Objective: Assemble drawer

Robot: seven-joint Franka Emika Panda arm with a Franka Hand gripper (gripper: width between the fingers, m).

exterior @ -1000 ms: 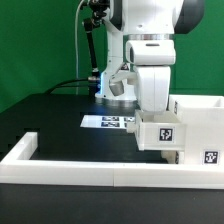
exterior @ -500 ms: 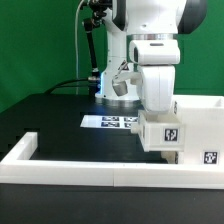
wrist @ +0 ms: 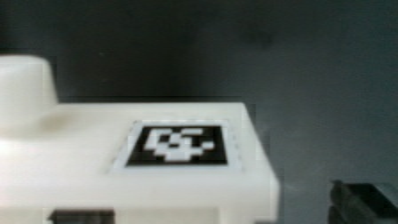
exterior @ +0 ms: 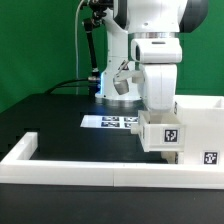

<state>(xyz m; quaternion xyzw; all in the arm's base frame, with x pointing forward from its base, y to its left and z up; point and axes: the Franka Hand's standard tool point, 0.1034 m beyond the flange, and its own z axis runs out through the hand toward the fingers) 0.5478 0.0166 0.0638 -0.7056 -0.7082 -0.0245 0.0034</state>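
A small white tray of the drawer is sitting at the exterior view's right, its black-and-white tag facing the camera, and it is pressing up against the tall white casing just beside it on that side. The casing is carrying a tag of its own low on its front face. In the wrist view the tray is filling the lower part of the picture, its flat top showing a blurred square tag, with a rounded white knob-like part rising at one corner.

The arm's broad white wrist is hanging directly over the tray, and the claw itself is lying hidden behind the wrist and the tray in the exterior view; the wrist view is showing its fingers, though, and they are standing well apart, not gripping the tray, but I cannot tell whether they are moving.

The marker board is lying flat on the black worktop just to the exterior view's left of the tray. A long low white wall is edging the near side of the worktop, and a green backdrop is hanging behind.
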